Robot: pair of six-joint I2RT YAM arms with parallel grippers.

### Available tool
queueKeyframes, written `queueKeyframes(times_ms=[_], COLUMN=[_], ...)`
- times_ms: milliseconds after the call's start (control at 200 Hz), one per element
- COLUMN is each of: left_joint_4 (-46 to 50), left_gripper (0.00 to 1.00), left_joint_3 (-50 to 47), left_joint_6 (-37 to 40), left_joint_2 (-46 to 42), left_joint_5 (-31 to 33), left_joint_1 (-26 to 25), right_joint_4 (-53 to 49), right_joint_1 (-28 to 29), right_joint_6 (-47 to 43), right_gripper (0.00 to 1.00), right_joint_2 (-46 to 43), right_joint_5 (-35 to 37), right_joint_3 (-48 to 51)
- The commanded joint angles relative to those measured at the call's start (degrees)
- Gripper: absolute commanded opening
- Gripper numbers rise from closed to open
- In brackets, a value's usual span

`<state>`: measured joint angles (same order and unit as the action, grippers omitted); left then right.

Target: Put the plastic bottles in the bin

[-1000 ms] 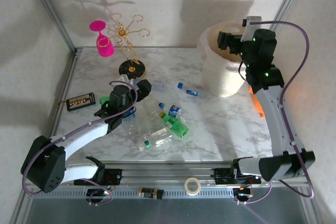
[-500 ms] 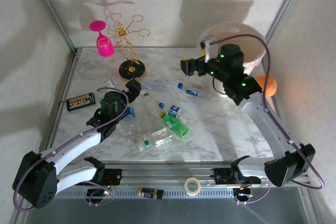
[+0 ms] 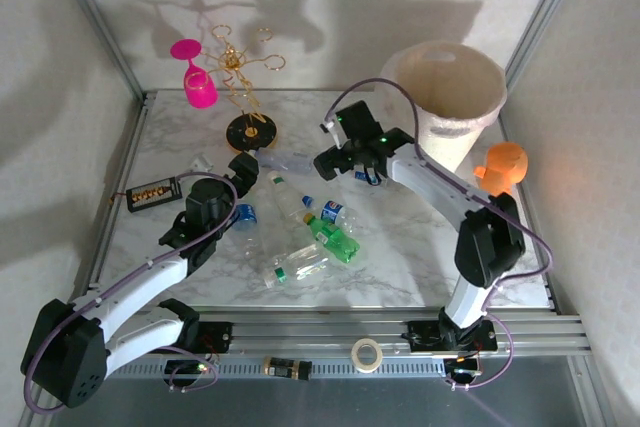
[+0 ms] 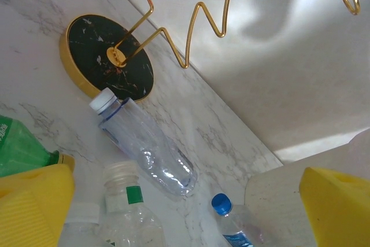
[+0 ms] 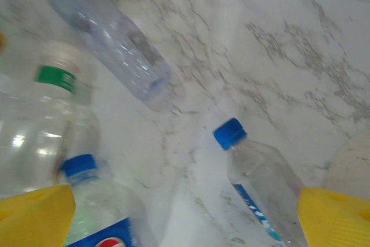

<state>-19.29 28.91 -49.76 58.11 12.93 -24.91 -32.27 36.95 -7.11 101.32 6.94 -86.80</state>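
Several plastic bottles lie on the marble table: a clear one [image 3: 290, 160] by the rack base, a blue-capped one [image 3: 368, 177], a green one [image 3: 335, 237] and more clear ones [image 3: 300, 263]. The cream bin [image 3: 445, 97] stands at the back right. My left gripper [image 3: 245, 169] hovers open just left of the clear bottle [image 4: 144, 146], nothing between its fingers. Open and empty too, my right gripper [image 3: 335, 157] hangs low over the table beside the blue-capped bottle [image 5: 260, 172], with a blue-labelled bottle [image 5: 98, 212] near its left finger.
A gold wire rack on a black base [image 3: 250, 130] holds a pink glass [image 3: 197, 77] at the back left. A small black box [image 3: 153, 192] lies at the left edge. An orange figure [image 3: 500, 165] stands to the right of the bin.
My right arm has swung down from over the bin to the table's middle, beside the blue-capped bottle. The left gripper has edged away from the clear bottle.
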Motion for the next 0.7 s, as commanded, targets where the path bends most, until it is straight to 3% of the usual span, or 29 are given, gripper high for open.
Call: queueKeyframes(times_ms=[0, 320, 696], left_joint_4=[0.1, 0.3, 1.6], left_gripper=[1.0, 0.99, 1.0], left_joint_3=[-1.0, -1.9, -3.0], left_joint_6=[-0.7, -0.8, -1.1], left_joint_2=[-0.7, -1.6, -3.4], left_joint_5=[0.4, 0.1, 0.1], left_joint_1=[0.7, 1.4, 2.0], right_joint_4=[-4.2, -5.7, -4.3], right_joint_1=[0.4, 0.3, -1.5], right_joint_6=[-3.0, -6.1, -7.0], right_gripper=[0.99, 0.99, 0.99], right_joint_2=[3.9, 13.0, 17.1], right_joint_5=[10.9, 20.5, 19.8], right_joint_3=[-2.7, -4.9, -5.5])
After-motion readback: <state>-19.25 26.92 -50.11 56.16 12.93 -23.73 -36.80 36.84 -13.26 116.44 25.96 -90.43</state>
